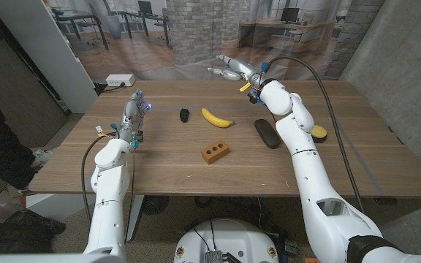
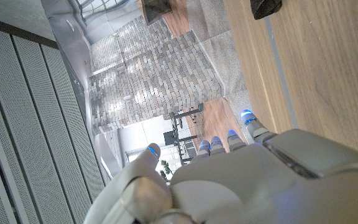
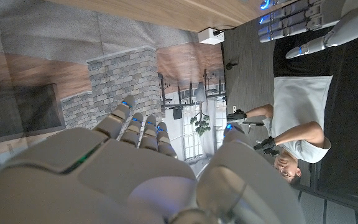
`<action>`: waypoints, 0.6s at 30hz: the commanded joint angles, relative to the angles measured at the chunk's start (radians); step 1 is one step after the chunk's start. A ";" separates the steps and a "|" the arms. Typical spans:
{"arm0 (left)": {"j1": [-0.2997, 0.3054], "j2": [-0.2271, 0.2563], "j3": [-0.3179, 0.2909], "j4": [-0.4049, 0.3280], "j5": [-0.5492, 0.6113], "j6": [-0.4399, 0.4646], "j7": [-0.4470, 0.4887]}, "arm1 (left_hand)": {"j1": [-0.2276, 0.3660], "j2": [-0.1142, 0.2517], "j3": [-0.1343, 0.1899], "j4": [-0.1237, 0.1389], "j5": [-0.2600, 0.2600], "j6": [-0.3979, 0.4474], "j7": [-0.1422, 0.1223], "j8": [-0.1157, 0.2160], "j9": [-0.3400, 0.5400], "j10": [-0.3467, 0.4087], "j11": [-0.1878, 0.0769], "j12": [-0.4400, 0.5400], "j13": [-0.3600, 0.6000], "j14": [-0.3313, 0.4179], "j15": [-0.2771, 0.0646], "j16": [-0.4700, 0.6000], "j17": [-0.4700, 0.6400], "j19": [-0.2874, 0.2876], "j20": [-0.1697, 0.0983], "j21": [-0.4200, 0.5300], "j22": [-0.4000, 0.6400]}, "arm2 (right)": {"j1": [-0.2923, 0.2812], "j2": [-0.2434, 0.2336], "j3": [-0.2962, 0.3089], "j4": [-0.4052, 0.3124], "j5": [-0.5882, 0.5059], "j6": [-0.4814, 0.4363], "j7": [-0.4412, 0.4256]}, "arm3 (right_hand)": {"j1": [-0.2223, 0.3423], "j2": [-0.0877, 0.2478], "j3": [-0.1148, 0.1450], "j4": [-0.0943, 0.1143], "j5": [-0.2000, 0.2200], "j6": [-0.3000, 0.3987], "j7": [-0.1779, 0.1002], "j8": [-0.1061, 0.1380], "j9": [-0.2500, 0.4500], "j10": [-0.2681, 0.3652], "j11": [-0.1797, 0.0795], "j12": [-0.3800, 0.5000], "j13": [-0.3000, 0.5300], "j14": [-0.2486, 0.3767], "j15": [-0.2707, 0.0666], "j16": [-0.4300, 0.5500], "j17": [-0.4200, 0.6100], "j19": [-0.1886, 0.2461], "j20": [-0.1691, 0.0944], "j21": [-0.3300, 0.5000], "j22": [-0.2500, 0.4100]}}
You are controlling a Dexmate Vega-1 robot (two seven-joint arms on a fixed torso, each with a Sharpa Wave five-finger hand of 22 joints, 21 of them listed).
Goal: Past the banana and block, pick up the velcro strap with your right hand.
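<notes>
- Your right hand (image 1: 227,67) is up over the desk's far edge, fingers spread and pointing away toward the left, with nothing in it; in the right wrist view the same hand (image 3: 135,168) shows its fingers apart against the room beyond.
- You can see the strap (image 1: 184,115) as a small dark lump on the desk (image 1: 159,164), left of the banana's upper end and well apart from your right hand, nearer the robot and to the left.
- At the edge of the left wrist view a dark thing (image 2: 266,7) lies on the wood; you cannot tell for sure that it is the strap.
- Next to the strap, the banana (image 1: 217,117) lies at a slant near the middle of the desk.
- Nearer the robot than the banana sits the block (image 1: 215,153), brown with holes in its top.
- Right of the banana a dark oblong case (image 1: 267,133) lies just beside your right forearm, and a yellow thing (image 1: 319,132) shows past that arm.
- Your left hand (image 1: 132,111) is held level over the desk's left side, fingers pointing toward the far edge and slightly apart, holding nothing; the left wrist view shows its fingertips (image 2: 216,145) apart.
- A white box (image 1: 120,79) lies on the desk at its far left corner.
</notes>
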 commanded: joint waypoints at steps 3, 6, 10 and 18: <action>-0.004 0.002 -0.005 0.008 -0.005 -0.004 -0.005 | 0.004 0.045 -0.002 0.007 0.007 -0.178 0.005 -0.001 0.005 -0.241 0.006 0.001 0.002 -0.279 0.005 -0.002 0.005 -0.226 0.001 -0.006 0.001 | 0.024 -0.002 -0.053 0.016 -0.086 0.002 -0.018 | 0.015 0.002 0.003 -0.013 0.009 0.000 0.006 -0.005 0.004 0.005 -0.002 -0.002 0.005 0.010 -0.001 0.005 0.002 0.016 -0.001 0.006 0.002; -0.005 0.002 -0.007 0.010 -0.007 -0.004 -0.007 | 0.004 0.045 -0.003 0.007 0.007 -0.178 0.006 -0.001 0.005 -0.239 0.006 0.002 0.002 -0.279 0.005 -0.003 0.005 -0.224 0.000 -0.007 0.001 | 0.031 -0.002 -0.062 0.022 -0.096 0.003 -0.010 | 0.025 0.004 0.005 -0.020 0.010 0.001 0.008 -0.005 0.004 0.011 -0.006 -0.002 0.005 0.034 -0.009 0.012 0.002 0.038 -0.011 0.013 0.002; -0.011 0.001 -0.013 0.026 -0.022 -0.015 -0.019 | 0.004 0.044 -0.004 0.007 0.007 -0.176 0.005 -0.001 0.005 -0.240 0.001 0.001 0.002 -0.278 0.004 -0.002 0.005 -0.222 -0.004 -0.008 0.001 | 0.038 0.000 -0.078 0.027 -0.121 -0.003 -0.013 | 0.029 0.004 0.005 -0.022 0.010 0.002 0.012 -0.004 0.004 0.015 -0.006 -0.001 0.005 0.036 -0.008 0.011 0.002 0.040 -0.012 0.013 0.002; -0.015 0.003 -0.019 0.032 -0.019 -0.017 -0.016 | 0.003 0.043 -0.005 0.007 0.008 -0.176 0.005 -0.001 0.005 -0.236 0.005 0.002 0.002 -0.277 0.002 -0.002 0.005 -0.220 -0.008 -0.011 0.001 | 0.051 0.000 -0.107 0.039 -0.158 -0.007 -0.007 | 0.034 0.000 0.003 -0.028 0.011 0.002 0.014 -0.005 0.004 0.016 -0.003 -0.002 0.005 0.036 -0.005 0.009 0.002 0.038 -0.004 0.010 0.002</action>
